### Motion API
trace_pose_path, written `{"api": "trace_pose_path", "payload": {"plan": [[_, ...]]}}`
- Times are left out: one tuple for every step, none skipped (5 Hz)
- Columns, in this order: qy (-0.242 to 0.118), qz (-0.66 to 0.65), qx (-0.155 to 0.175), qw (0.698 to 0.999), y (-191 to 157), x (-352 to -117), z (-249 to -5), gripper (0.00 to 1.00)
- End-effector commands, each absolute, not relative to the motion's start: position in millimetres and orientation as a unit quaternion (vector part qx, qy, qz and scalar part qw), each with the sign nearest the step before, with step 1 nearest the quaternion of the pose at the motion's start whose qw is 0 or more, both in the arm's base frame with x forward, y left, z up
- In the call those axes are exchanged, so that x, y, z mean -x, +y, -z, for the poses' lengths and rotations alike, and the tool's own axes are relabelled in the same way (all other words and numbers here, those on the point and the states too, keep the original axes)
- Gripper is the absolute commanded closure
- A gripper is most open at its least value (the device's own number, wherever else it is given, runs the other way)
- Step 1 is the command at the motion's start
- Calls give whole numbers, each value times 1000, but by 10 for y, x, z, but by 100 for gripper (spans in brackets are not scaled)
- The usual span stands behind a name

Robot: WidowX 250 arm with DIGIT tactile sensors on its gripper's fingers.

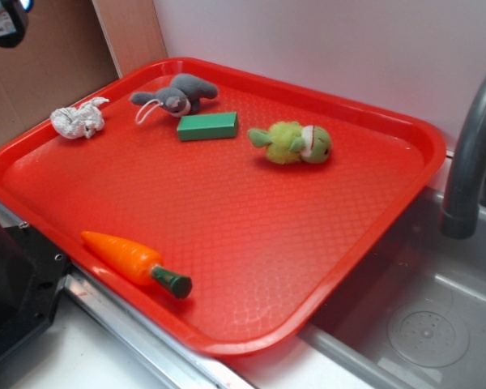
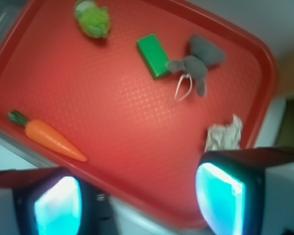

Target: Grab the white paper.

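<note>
Gripper (image 2: pixel 139 205) hangs wide open and empty above the tray (image 1: pixel 340 267), well apart from the white paper (image 1: pixel 78 120) at its far left corner, so a descent off-line risks snagging the grey mouse (image 1: pixel 178 91) nearby.

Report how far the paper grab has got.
Nothing is done yet: the white paper lies untouched on the red tray, near its far left corner. The gripper is open and empty, high above the tray in the wrist view. Left: descend over the paper, close, lift.
</note>
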State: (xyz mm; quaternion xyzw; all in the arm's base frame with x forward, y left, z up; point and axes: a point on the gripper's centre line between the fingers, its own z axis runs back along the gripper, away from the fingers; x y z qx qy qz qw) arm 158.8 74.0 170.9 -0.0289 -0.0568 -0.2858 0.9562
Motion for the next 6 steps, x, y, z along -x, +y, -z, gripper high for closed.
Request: {"api": "trace_pose_path", "payload": {"plan": [[-57,437,34,897,1229,-1938,-1265,0],[-71,456,34,887,1390,-2008,-1102,0],[-64,445,-15,893,1480,-2082,-937,0],[-65,455,-34,888,1543,-2131,-761,0],[-48,464,-31,884,1619,-2122,-570,0],[-28,465,-13,885,1726,-2105,-385,0]]}}
